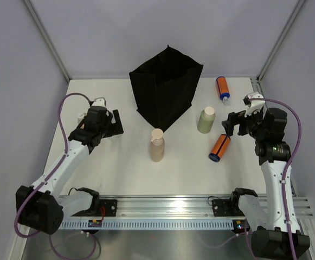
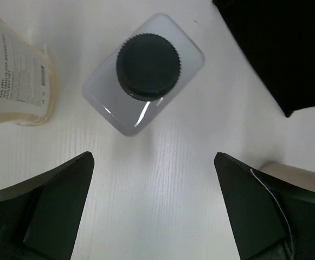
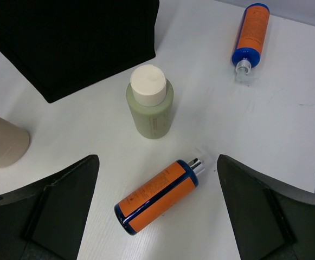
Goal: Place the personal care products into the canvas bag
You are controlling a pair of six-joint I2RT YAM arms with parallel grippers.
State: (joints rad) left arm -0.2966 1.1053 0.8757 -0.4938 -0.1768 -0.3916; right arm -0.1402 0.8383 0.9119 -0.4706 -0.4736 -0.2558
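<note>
The black canvas bag (image 1: 165,89) stands upright at the back centre. A tan bottle (image 1: 156,145) and an olive-green bottle (image 1: 206,120) stand in front of it. One orange cylinder (image 1: 219,148) lies on the table, another (image 1: 223,88) lies at the back right. My right gripper (image 1: 231,125) is open above the near orange cylinder (image 3: 157,196), which lies between its fingers (image 3: 65,200) in the wrist view. My left gripper (image 1: 113,125) is open and empty (image 2: 153,157), just short of a small whitish bottle with a black cap (image 2: 143,73).
A pale yellowish labelled bottle (image 2: 16,81) lies left of the whitish one. A corner of the bag (image 2: 279,49) is at the upper right of the left wrist view. Grey walls enclose the table on three sides. A metal rail (image 1: 173,208) runs along the near edge.
</note>
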